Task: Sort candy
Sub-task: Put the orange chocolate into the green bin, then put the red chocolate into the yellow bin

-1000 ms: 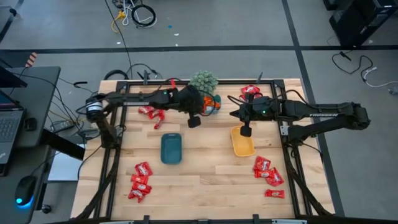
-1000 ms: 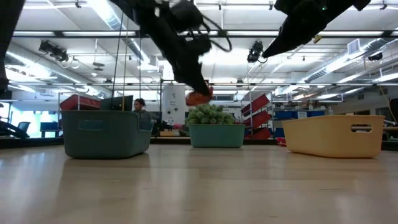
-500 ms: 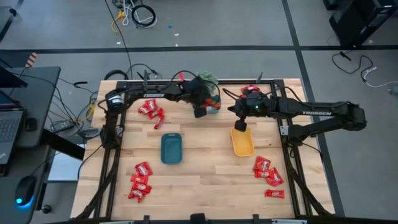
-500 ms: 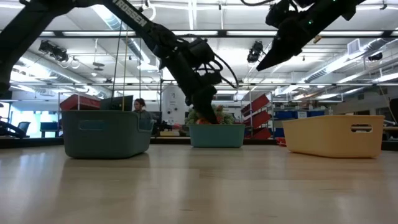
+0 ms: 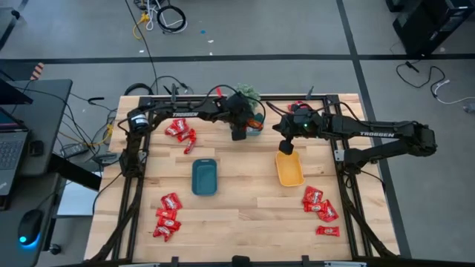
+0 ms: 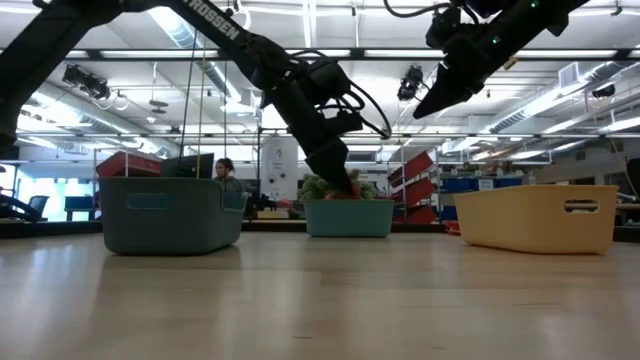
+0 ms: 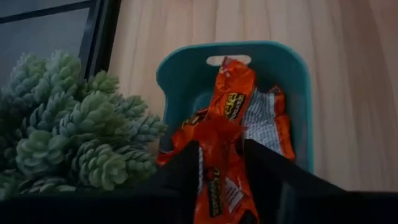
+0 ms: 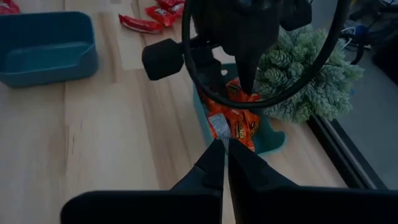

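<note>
My left gripper (image 7: 221, 180) hangs over the small teal tray (image 7: 186, 56) beside the green plant (image 5: 246, 96), at the middle of the table's far side. Its fingers stand apart, and an orange candy packet (image 7: 217, 162) is between them. More orange candy (image 7: 233, 81) lies in that tray. My right gripper (image 8: 225, 146) is shut on nothing and hovers above the yellow tray's far end (image 5: 286, 156). Red candy lies on the wood in heaps (image 5: 178, 131), (image 5: 168, 215), (image 5: 319, 204). My left gripper comes slanting down from the table's left, its fingers (image 7: 186, 180) on either side of the orange packet's lower part (image 7: 214, 186). The packet stands on end over the tray's candy. I cannot tell whether the fingers touch it.
A dark blue-green tray (image 5: 204, 176) lies left of centre and the yellow tray (image 5: 289, 169) right of centre. A few more red packets (image 5: 300, 107) lie by the far edge. The plant stands close against the left gripper. Bare wood lies along the near middle.
My left gripper has carried the orange packet toward the table's far edge and down, from above the open wood to the teal tray beside the plant. My right gripper has shifted a little toward the table's left and far side, staying high.
</note>
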`<state>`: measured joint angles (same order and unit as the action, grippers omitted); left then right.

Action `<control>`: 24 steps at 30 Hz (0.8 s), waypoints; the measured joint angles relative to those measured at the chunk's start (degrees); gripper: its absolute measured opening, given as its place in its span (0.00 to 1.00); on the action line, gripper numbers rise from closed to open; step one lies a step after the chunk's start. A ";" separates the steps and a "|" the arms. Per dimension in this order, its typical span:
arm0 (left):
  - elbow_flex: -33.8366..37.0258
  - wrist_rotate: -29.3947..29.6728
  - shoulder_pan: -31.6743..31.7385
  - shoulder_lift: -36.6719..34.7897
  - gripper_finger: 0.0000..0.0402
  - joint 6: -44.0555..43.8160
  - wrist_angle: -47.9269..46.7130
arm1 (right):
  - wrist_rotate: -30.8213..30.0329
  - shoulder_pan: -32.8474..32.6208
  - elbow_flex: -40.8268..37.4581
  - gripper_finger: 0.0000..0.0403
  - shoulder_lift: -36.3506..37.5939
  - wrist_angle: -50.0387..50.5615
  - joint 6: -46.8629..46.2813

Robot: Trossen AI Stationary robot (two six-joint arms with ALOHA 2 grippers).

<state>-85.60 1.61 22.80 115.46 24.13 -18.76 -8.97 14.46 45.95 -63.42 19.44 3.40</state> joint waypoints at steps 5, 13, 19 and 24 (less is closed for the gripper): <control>-0.06 2.35 -0.37 -0.41 0.45 -0.24 0.11 | 0.02 0.00 0.00 0.02 0.00 0.37 0.04; -0.04 -0.82 -0.33 -3.63 0.33 -3.27 -1.05 | 0.02 0.04 0.00 0.01 0.02 0.35 0.72; 1.08 -13.75 -0.37 -4.28 0.11 -6.99 0.12 | 0.02 0.37 0.00 0.00 0.02 0.42 0.72; 4.41 -15.09 -0.32 -4.71 0.01 -9.60 4.24 | 0.02 0.37 0.00 0.00 0.02 0.50 0.70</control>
<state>-81.19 -13.47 22.48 110.75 14.52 -14.52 -8.95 14.83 45.95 -63.40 19.94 4.10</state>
